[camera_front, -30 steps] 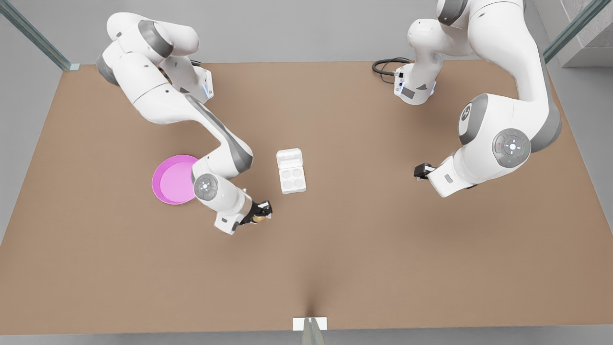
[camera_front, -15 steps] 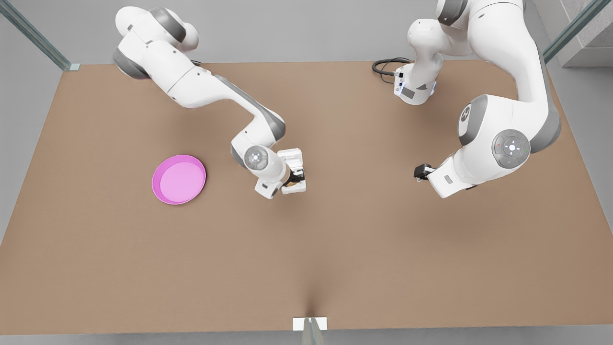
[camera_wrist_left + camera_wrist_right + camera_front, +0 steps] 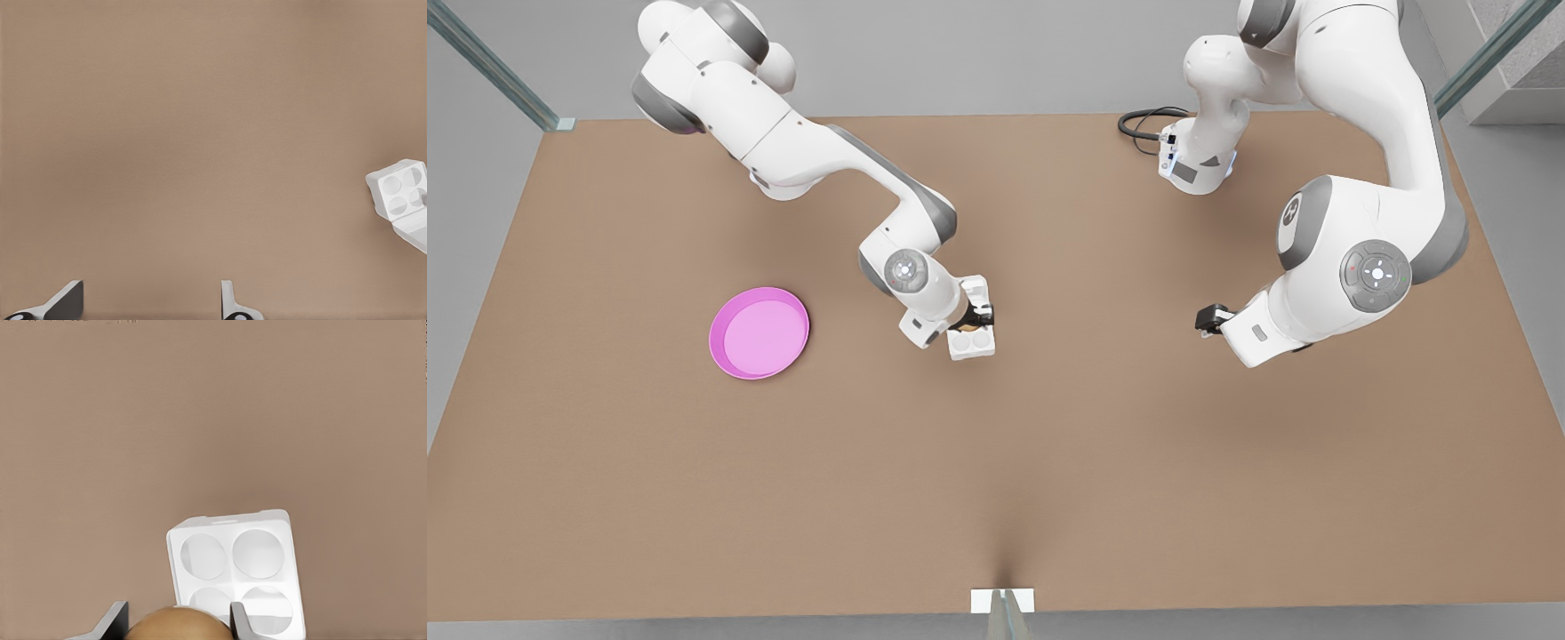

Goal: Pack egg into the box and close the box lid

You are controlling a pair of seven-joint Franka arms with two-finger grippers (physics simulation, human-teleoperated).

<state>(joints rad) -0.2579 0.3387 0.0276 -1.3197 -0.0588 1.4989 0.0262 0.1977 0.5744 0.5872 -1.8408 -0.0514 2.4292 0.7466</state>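
Egg [image 3: 175,623] is pinched between the two fingers of the right gripper [image 3: 973,321], brown and round. In the front view this gripper hangs right over the box [image 3: 970,340], above the cups nearest the hinge, and the egg itself is too small and hidden to make out there. In the right wrist view the box [image 3: 235,570] sits just past the egg, with its four round cups showing, and the fingers [image 3: 241,620] press on both sides of the egg. I cannot tell if the egg touches the box.

The box rests near the middle of the brown table [image 3: 1049,462]. The box lid [image 3: 967,289] lies flat and open behind the cups, partly covered by the arm.

The left gripper [image 3: 1209,318] waits well apart from the box, toward the front view's right. Its fingers [image 3: 63,301] are spread wide with nothing between them. In the left wrist view the box [image 3: 399,190] shows far off to one side.

A round pink plate [image 3: 759,332] sits on the table toward the front view's left, well apart from the box.
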